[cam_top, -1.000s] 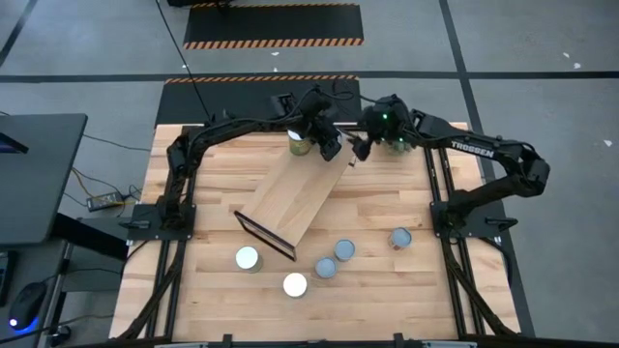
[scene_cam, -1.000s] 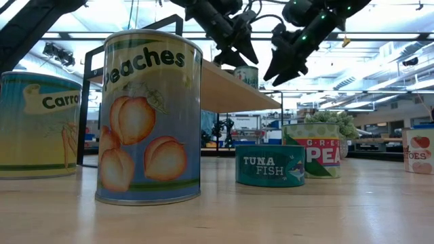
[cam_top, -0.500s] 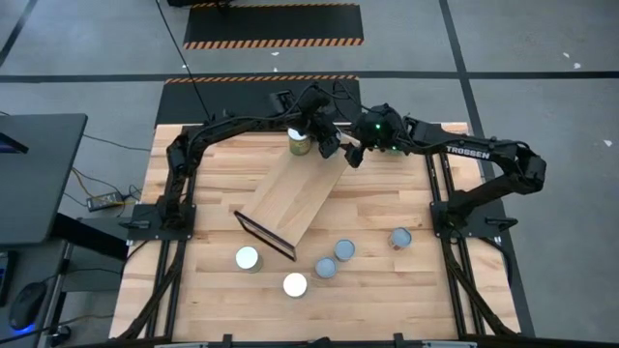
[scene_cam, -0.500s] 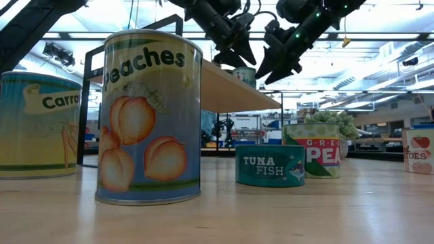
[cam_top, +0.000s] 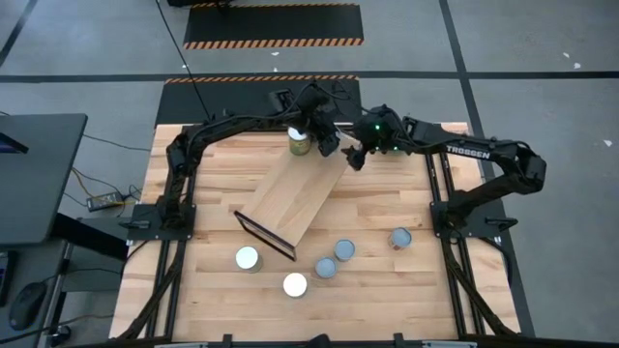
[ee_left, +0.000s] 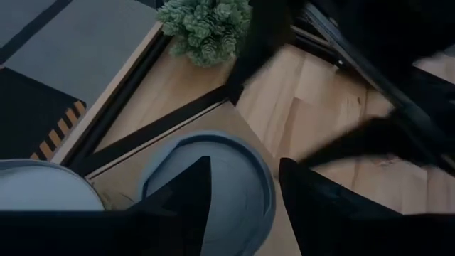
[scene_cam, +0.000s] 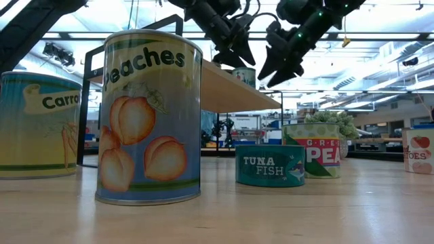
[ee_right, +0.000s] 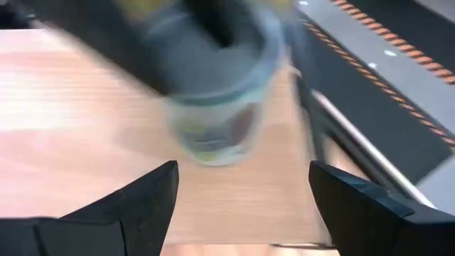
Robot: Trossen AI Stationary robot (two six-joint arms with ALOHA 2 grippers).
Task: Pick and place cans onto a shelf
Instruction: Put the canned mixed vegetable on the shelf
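The shelf (cam_top: 295, 198), a light-wood board on black frame ends, lies slantwise on the table. Two cans stand on its far end: a white-topped one (cam_top: 300, 141) and a grey-topped one (ee_left: 227, 195), also seen in the low view (scene_cam: 248, 76). My left gripper (ee_left: 245, 171) hovers open just above the grey-topped can, fingers slanting down, touching nothing that shows. My right gripper (cam_top: 355, 158) hangs open beside it toward the table's right, facing the same can (ee_right: 220, 107), with nothing between its fingers.
Several cans stand on the near part of the table: Peaches (scene_cam: 149, 115), Carrots (scene_cam: 37, 125), a tuna tin (scene_cam: 270, 165), green peas (scene_cam: 319, 150), tomatoes (scene_cam: 420, 150). A small green plant (ee_left: 206, 25) sits at the far edge behind the shelf end.
My right gripper has moved slightly toward the table's near side, staying open. The cans and the shelf have stayed where they were.
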